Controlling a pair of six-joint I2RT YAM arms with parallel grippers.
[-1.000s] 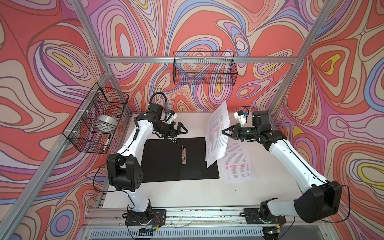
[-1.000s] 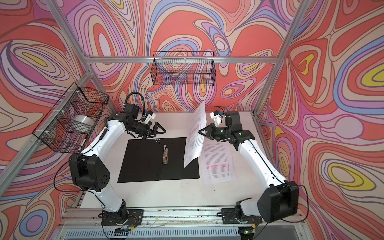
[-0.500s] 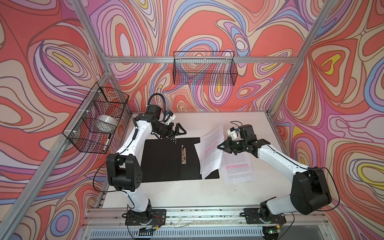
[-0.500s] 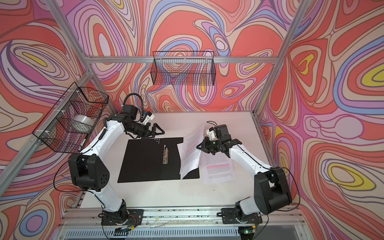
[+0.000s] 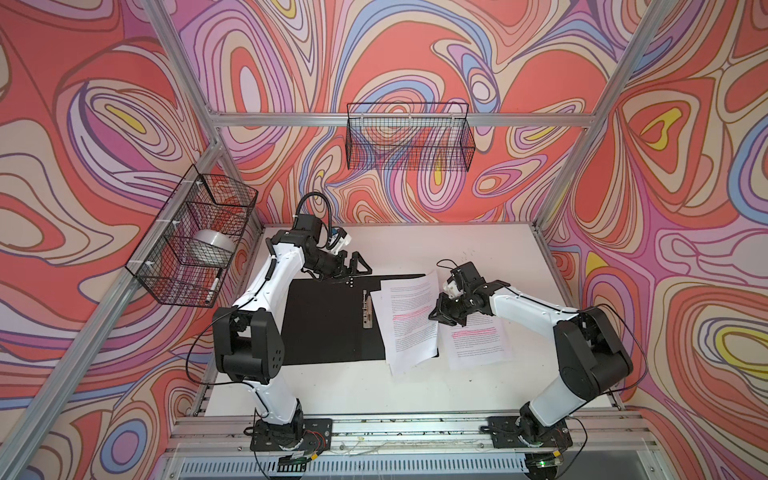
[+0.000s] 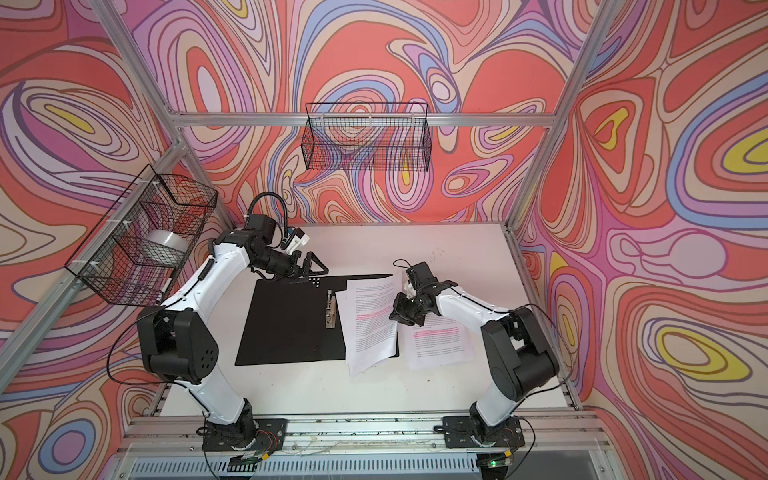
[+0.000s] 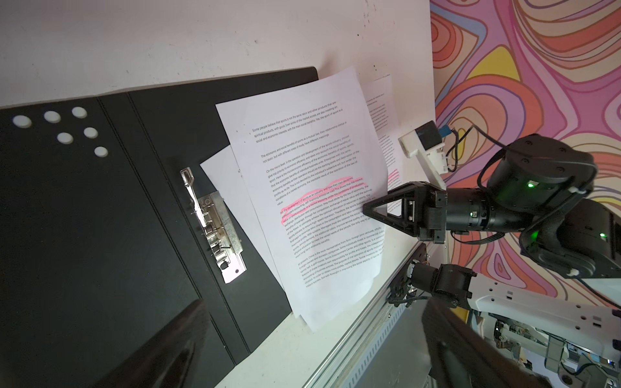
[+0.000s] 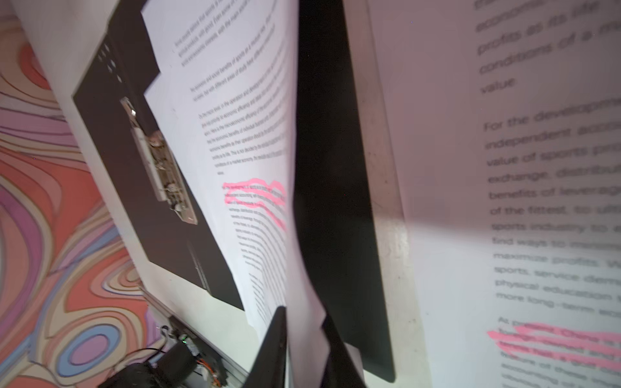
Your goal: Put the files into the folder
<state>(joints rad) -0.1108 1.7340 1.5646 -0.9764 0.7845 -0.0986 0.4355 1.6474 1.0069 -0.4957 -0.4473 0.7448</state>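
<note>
1. Nearest the camera, an opened black folder lies flat on the white bench, its metal clip just beside the left edge of the papers.
2. Two files, printed sheets with pink-highlighted lines, lie askew over the folder's right half, their near corners overhanging onto the bench. Another printed sheet lies flat on the bench just right of the folder.
3. The right end effector stands slightly parted, with the lifted right edge of the files between its fingers.
4. Farther back, the left end effector hovers spread wide and empty over the folder's far edge.
5. On the left wall, a wire basket holds a white bowl; a second basket hangs on the back wall.
</note>
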